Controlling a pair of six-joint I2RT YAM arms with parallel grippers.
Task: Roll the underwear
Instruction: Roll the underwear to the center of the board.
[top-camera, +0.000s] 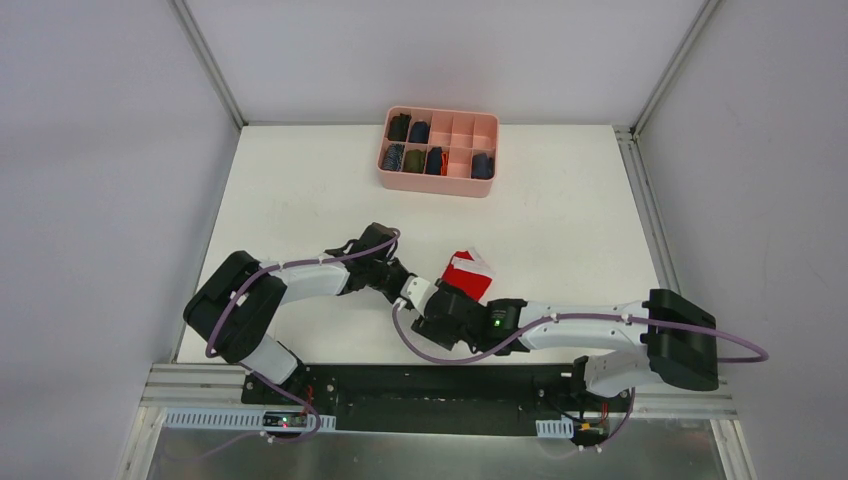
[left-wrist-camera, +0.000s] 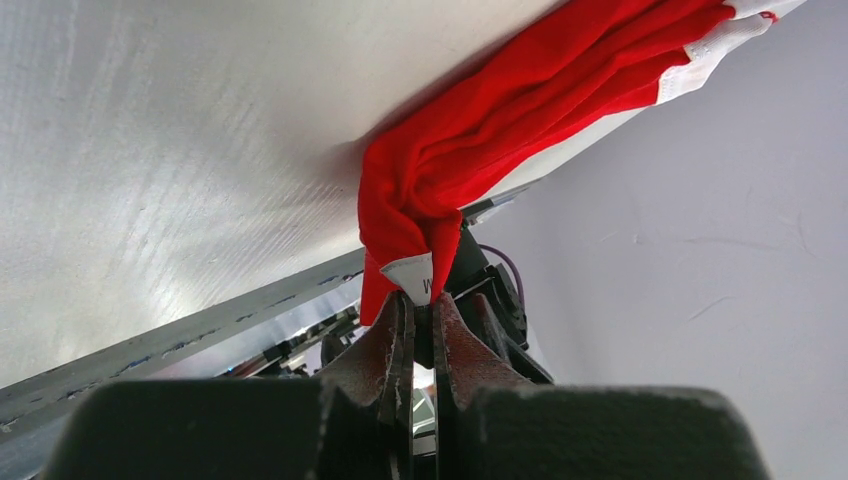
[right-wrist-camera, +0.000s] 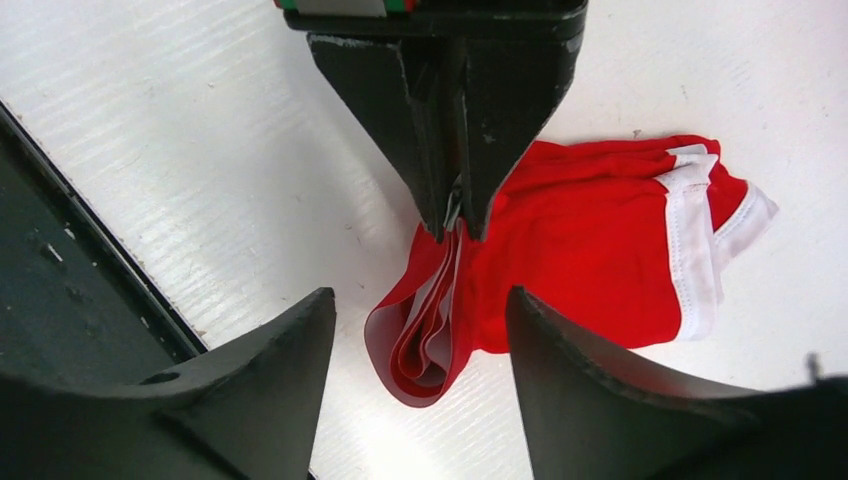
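Observation:
The underwear (top-camera: 472, 270) is bright red cloth with white stripes, lying folded on the white table near its front middle. My left gripper (left-wrist-camera: 425, 300) is shut on the folded end of the underwear (left-wrist-camera: 520, 130), pinching a white label there. In the right wrist view the underwear (right-wrist-camera: 600, 240) stretches away to the right, and its layered, looped end hangs between my fingers. My right gripper (right-wrist-camera: 420, 300) stands open around that loop without touching it. The left gripper (right-wrist-camera: 455, 220) comes down from above, clamped on the cloth. Both grippers meet at the garment's near-left end (top-camera: 432, 296).
A pink compartment tray (top-camera: 437, 186) stands at the table's far middle, with several dark rolled garments (top-camera: 415, 160) in its cells. The table's front edge and a black rail (right-wrist-camera: 60, 300) run close on the near side of the grippers.

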